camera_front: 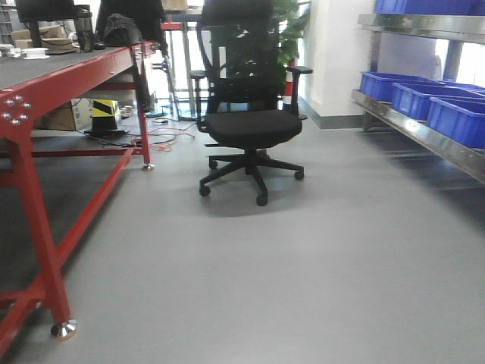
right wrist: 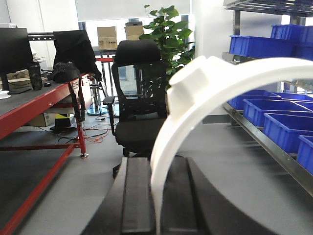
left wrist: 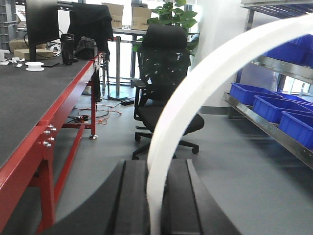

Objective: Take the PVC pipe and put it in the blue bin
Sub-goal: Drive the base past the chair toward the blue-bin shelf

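The left hand (left wrist: 156,169) is clamped on the pipe (left wrist: 169,117): its two dark fingers (left wrist: 134,196) press the lower end of the white strip from either side. From there the pipe curves up and to the right, crossing in front of the black office chair (left wrist: 166,49).

The right hand (right wrist: 157,166) is likewise closed on a white arc (right wrist: 171,129), which rises from between its fingers (right wrist: 137,196) and bends right, with a round raised boss (right wrist: 195,78) on its outer face, just right of the chair in that view. Whether this is the same piece as the pipe cannot be told.

To the right of the chair, blue bins (camera_front: 424,98) sit in a row on a metal shelf (camera_front: 424,135). To the chair's left stands a red-framed worktop (camera_front: 53,64) with a dark surface. Behind the chair grows a leafy green plant (right wrist: 168,29). The chair stands on a grey floor (camera_front: 265,273).
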Controlling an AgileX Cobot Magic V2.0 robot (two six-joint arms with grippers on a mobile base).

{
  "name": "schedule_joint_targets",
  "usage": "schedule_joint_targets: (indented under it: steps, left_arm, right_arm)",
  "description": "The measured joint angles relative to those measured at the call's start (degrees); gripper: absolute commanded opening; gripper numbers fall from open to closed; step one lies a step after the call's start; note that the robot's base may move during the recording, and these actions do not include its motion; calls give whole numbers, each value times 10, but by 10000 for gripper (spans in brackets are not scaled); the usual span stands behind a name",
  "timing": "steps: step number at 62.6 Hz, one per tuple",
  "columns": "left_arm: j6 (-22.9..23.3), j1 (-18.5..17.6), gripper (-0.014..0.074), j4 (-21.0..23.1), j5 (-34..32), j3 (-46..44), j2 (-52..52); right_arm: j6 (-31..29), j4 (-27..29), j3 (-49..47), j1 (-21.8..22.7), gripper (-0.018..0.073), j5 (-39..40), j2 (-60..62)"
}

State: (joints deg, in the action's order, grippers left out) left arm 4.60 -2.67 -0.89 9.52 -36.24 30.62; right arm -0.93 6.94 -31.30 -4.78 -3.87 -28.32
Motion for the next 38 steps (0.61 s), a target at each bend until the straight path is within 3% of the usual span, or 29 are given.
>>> schedule_joint_targets:
  steps: [38]
  left_arm:
    - [0, 0, -111, 0, 0, 0, 0]
  right_arm:
    - [0, 0, 0, 0, -160, 0, 0]
